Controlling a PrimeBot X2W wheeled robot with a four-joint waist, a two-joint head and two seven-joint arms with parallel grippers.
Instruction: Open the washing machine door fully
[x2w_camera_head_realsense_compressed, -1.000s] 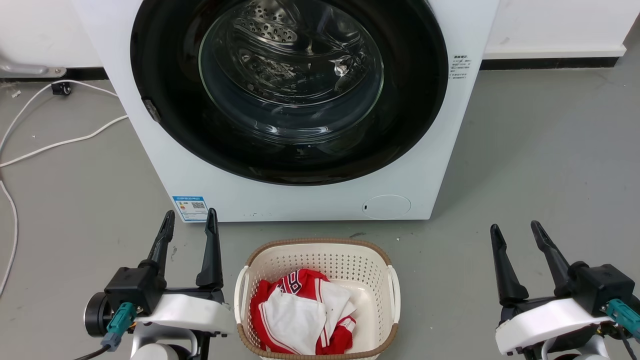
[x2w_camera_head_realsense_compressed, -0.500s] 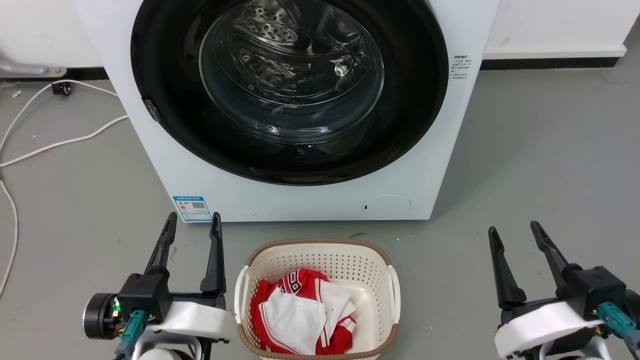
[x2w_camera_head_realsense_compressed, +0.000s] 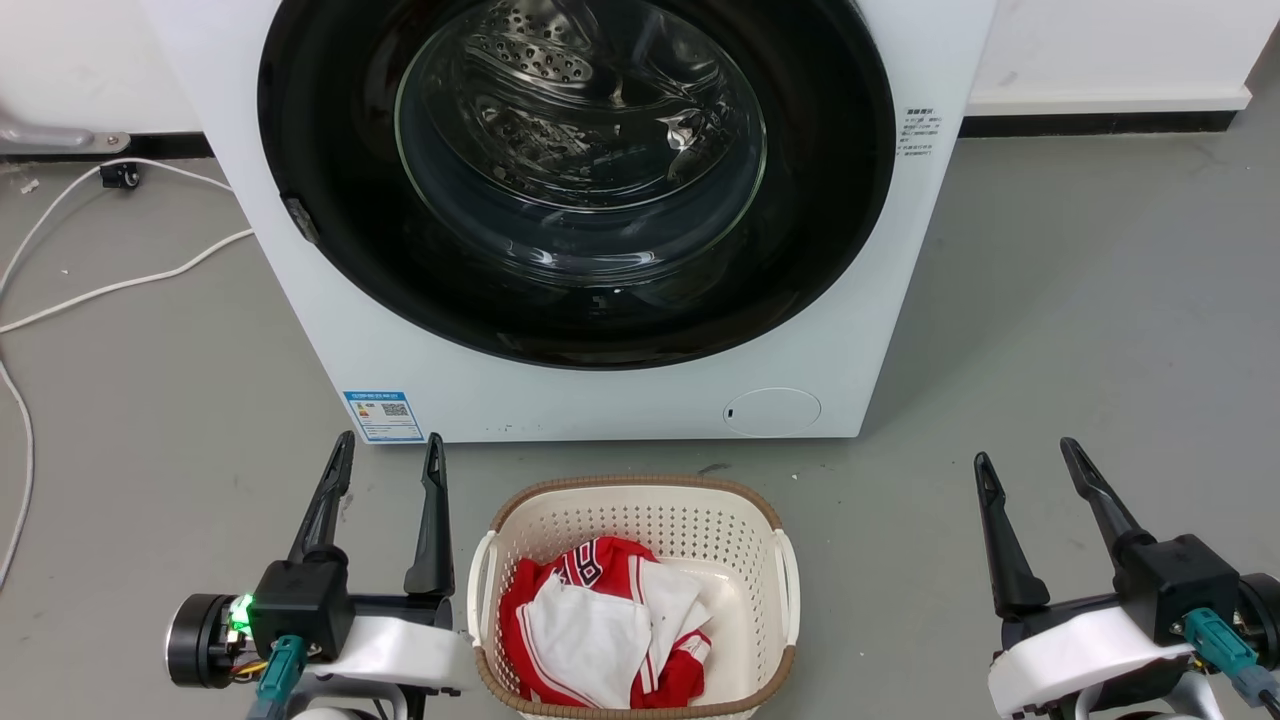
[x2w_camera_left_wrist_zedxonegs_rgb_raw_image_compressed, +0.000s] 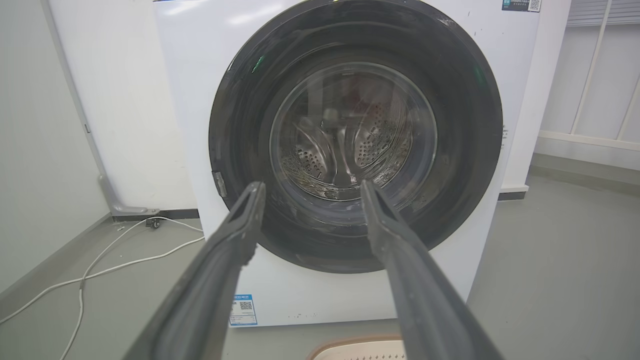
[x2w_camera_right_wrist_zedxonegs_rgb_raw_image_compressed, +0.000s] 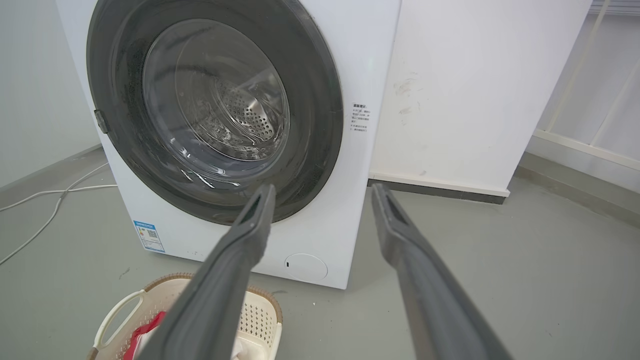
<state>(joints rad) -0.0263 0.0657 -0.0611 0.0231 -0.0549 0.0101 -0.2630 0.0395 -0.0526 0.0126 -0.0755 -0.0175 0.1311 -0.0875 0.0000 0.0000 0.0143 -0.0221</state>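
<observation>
A white front-loading washing machine (x2w_camera_head_realsense_compressed: 600, 400) stands far and centre on a grey floor. Its large round glossy black door (x2w_camera_head_realsense_compressed: 578, 170), nearly machine-wide, has a clear bulging glass window showing the steel drum, and lies closed flush against the front. Nearer, a cream perforated plastic basket (x2w_camera_head_realsense_compressed: 640, 484) holds red and white cloth. The left gripper (x2w_camera_head_realsense_compressed: 390, 440) and right gripper (x2w_camera_head_realsense_compressed: 1025, 450) hover with fingers spread, holding nothing. A blue-and-white QR-code sticker (x2w_camera_head_realsense_compressed: 383, 415) sits low left, its print too small to read.

Left gripper (x2w_camera_head_realsense_compressed: 391, 440), long dark fingers on a white forearm, is hovering near left, fingers spread, empty; right gripper (x2w_camera_head_realsense_compressed: 1025, 450) is mirroring it near right.
</observation>
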